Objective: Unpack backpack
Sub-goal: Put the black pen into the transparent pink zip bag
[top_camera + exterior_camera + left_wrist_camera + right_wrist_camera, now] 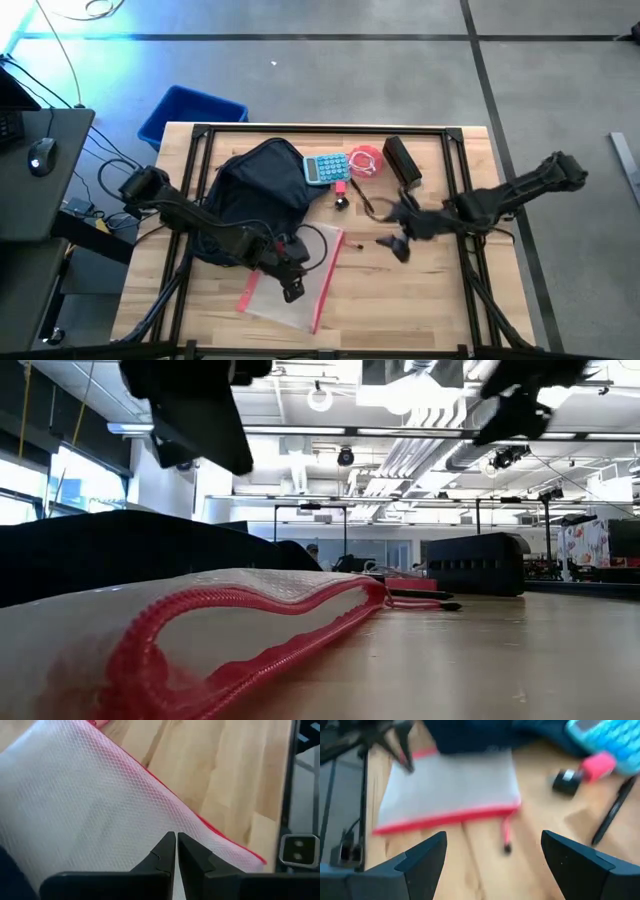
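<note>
Most of it looks unpacked: the red-edged clear mesh zip pouch point(290, 290) lies under the shut left gripper point(292, 291), the slumped navy fabric backpack point(255, 190) just behind, while the right gripper point(392, 245) hangs wide open, empty.

A dark navy backpack point(258, 190) lies on a light wood surface point(420, 300). The white mesh pouch point(290, 285) has red trim; the calculator point(327, 168) is light blue.

The right gripper point(492, 857) stands wide open at the frame's bottom. Above it lies a flat translucent mesh pouch with red zipper edging point(447, 787); a blue calculator point(607, 740) occupies the upper right.
</note>
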### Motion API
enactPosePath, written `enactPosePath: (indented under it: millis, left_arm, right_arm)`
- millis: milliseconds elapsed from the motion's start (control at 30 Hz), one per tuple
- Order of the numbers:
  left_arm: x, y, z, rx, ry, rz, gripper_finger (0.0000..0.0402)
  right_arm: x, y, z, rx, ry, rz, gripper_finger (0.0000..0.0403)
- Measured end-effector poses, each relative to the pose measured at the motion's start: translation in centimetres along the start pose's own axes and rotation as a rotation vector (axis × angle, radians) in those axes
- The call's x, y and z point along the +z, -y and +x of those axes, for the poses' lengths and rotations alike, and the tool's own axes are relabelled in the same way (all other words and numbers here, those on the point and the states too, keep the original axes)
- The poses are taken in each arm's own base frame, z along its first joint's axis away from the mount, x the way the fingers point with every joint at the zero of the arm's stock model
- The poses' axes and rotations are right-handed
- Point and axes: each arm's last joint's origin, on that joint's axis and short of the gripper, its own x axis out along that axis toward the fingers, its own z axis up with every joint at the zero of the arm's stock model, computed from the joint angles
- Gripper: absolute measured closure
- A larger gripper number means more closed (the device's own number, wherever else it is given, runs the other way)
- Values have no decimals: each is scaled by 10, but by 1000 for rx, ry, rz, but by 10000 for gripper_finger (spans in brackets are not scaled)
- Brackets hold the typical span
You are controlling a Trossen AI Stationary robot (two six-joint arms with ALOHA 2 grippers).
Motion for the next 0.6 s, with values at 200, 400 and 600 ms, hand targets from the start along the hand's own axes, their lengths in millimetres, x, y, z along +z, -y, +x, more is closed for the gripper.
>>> enactPosePath:
  millis: [200, 400, 600]
  left_arm:
    - [6, -3, 46, -33, 61, 40, 387]
    - [9, -2, 81, -113, 26, 126, 359]
    - [15, 7, 89, -41, -22, 217, 340]
  right_arm:
    - [-49, -10, 12, -84, 33, 181, 96]
    - [-69, -16, 29, -125, 61, 303, 96]
    - [-68, -32, 50, -40, 73, 92, 96]
